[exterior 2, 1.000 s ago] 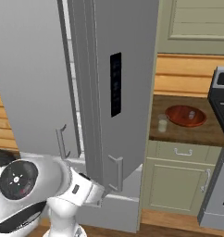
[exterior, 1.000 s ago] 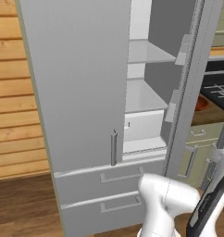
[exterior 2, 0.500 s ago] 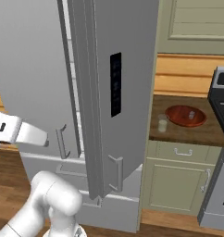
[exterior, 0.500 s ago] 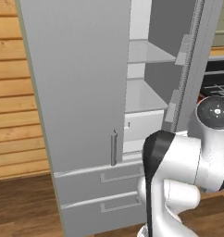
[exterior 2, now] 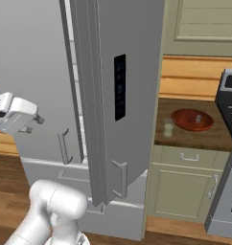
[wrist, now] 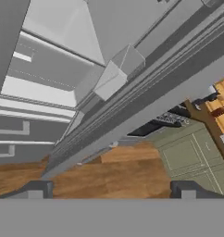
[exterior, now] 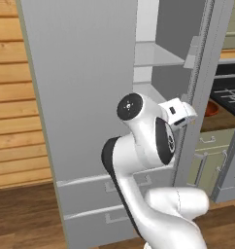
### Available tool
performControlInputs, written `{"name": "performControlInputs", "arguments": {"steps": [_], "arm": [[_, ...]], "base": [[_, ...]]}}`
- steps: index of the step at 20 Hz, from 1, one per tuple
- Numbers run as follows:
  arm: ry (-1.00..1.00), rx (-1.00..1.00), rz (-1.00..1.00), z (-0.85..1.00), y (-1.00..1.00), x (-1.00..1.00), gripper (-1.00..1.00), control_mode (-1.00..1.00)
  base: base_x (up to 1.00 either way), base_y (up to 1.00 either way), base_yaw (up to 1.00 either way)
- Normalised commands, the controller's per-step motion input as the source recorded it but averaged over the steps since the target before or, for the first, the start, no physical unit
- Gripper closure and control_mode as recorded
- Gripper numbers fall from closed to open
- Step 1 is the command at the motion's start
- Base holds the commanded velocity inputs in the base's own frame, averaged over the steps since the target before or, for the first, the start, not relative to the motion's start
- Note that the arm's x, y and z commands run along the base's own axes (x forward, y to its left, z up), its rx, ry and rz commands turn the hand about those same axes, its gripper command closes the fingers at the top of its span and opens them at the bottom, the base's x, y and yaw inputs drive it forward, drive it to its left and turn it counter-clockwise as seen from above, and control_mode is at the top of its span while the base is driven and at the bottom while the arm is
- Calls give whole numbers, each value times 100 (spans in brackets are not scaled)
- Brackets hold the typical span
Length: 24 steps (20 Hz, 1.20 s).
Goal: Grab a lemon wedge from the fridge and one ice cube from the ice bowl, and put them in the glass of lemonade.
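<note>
One fridge (exterior 2: pixel 51 95) door stands swung open as the gripper (wrist: pixel 111 189), fingers spread and empty, hangs before the shelves. Right of it, the glass of lemonade (exterior 2: pixel 168 128) sits just beside the ice bowl (exterior 2: pixel 192 119) on the counter (exterior 2: pixel 204 139).

The arm (exterior: pixel 139 160) is white, smooth and shiny, made of fat round tubes joined one to the next. Between the white parts sit dark bands, almost black, like rings. One joint ends in a round dark cap (exterior: pixel 128 107) with a small pale dot in the middle. The hand (exterior: pixel 177 113) is a small white box with a little dark square on its side. From the right base view the hand (exterior 2: pixel 12 113) looks like a pale boxy block with grey edges. The two fingers (wrist: pixel 36 190) are small, dark grey and square at the tips.
</note>
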Motion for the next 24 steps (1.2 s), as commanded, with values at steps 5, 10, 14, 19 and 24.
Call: {"name": "performControlInputs", "arguments": {"steps": [5, 10, 14, 19, 24], "arm": [[1, -9, -9, -23, -4, 100, -100, -100], [11, -8, -16, -22, -32, 100, -100, -100], [19, -3, -24, 0, -56, 60, -100, -100], [21, -13, -22, -3, -27, 62, -100, -100], [6, -15, -21, -21, -22, 55, -100, -100]], "base": [[0, 0, 0], [0, 0, 0], [0, 0, 0], [0, 0, 0], [0, 0, 0]]}}
